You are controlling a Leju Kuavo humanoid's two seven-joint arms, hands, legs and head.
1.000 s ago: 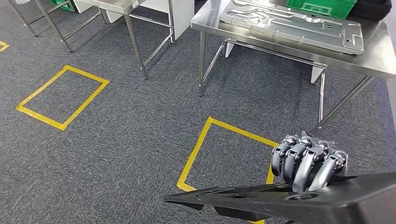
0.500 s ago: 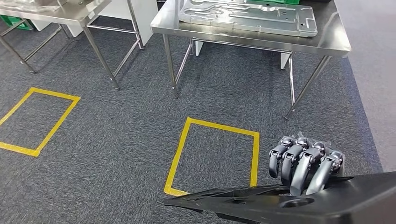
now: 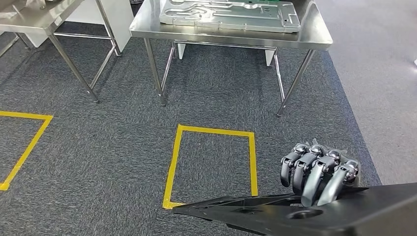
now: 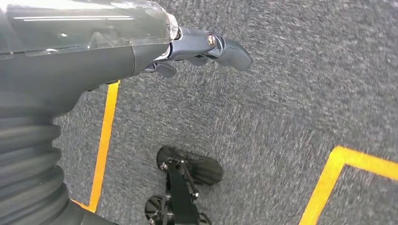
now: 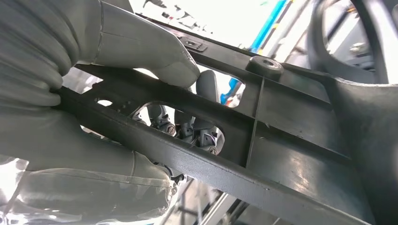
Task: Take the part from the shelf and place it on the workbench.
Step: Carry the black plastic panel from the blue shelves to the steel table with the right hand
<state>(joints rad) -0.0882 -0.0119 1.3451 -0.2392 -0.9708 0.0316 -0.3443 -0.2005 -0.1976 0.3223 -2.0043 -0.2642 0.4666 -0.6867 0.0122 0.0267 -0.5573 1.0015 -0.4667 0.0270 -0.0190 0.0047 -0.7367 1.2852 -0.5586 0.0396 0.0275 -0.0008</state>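
A long black plastic part [image 3: 305, 214] lies across the bottom of the head view, and my right hand [image 3: 317, 172] grips it with its fingers curled over the top edge. In the right wrist view the part [image 5: 281, 154] runs across the picture with the thumb [image 5: 155, 51] pressed on one side and the fingers [image 5: 197, 131] seen through a cut-out. My left hand [image 4: 202, 47] hangs over the carpet with its fingers stretched out, holding nothing. The steel workbench [image 3: 314, 34] stands ahead, at the top of the head view.
A large pressed metal panel [image 3: 231, 14] lies on the workbench. Another steel table [image 3: 29, 19] stands at the far left. A yellow tape square [image 3: 211, 162] marks the grey carpet in front of the workbench, and another tape outline [image 3: 24, 142] lies at the left.
The whole view has shifted: the camera has turned, so the workbench and tape square now sit more central. My right hand still grips the black part the same way.
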